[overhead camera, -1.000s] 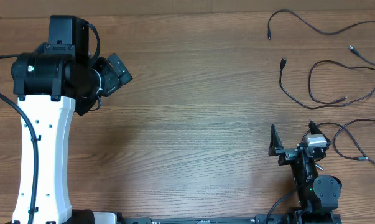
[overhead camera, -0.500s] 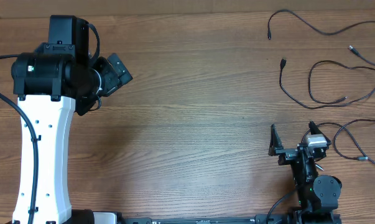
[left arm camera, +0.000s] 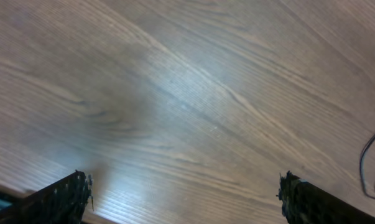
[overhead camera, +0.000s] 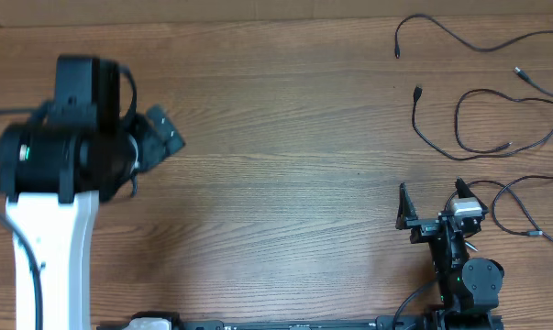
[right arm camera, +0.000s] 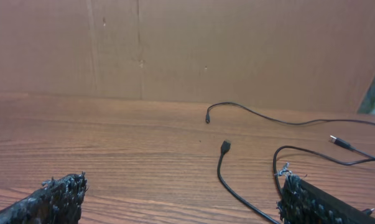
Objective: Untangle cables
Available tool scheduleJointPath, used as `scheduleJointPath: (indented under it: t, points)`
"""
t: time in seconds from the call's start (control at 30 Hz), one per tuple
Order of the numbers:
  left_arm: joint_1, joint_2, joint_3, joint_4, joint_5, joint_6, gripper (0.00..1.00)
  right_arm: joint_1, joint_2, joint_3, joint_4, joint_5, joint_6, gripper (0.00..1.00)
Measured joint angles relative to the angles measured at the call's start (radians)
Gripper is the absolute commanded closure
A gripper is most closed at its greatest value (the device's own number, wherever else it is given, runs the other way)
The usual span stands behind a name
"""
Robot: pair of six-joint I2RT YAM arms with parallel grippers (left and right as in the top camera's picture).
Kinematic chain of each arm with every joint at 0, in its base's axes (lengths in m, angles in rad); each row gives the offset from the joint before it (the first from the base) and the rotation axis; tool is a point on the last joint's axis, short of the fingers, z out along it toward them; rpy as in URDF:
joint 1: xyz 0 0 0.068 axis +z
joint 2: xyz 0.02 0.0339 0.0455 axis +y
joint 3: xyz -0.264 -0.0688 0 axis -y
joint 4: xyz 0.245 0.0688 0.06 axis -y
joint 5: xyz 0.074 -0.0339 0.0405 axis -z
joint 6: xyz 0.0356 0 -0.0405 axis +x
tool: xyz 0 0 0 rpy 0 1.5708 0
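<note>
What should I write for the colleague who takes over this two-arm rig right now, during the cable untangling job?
Left gripper: open, empty, above the bare brown wooden table, on the side away from the cords.
Right gripper: open, empty, low at the near edge, facing the cords.
Thin black flexible cables: loose strands on the far right part of the table; no tight bunch is visible. One strand lies just right of the right gripper.
Done: strands look mostly spread apart.
Left: whether any cross at the right edge cannot be told; check there and separate them.
</note>
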Motion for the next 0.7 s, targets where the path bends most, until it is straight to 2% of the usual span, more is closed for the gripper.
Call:
scheduleJointPath:
  t: [0.2, 0.4, 0.6, 0.7]
  points:
    - [0.0, -0.192, -0.259, 0.247, -0.018, 0.09, 0.0, 0.0, 0.0, 0.0, -0.001, 0.0, 0.001, 0.0]
    - [0.0, -0.317, -0.525, 0.549, 0.081, 0.312, 0.0, 0.0, 0.0, 0.0, 0.0, 0.0, 0.001, 0.0]
    - [0.0, -0.433, -0.732, 0.689, 0.168, 0.521, 0.0, 0.0, 0.0, 0.0, -0.001, 0.0, 0.0, 0.0]
    - [0.0, -0.499, -0.815, 0.717, 0.183, 0.575, 0.0, 0.0, 0.0, 0.0, 0.0, 0.0, 0.001, 0.0]
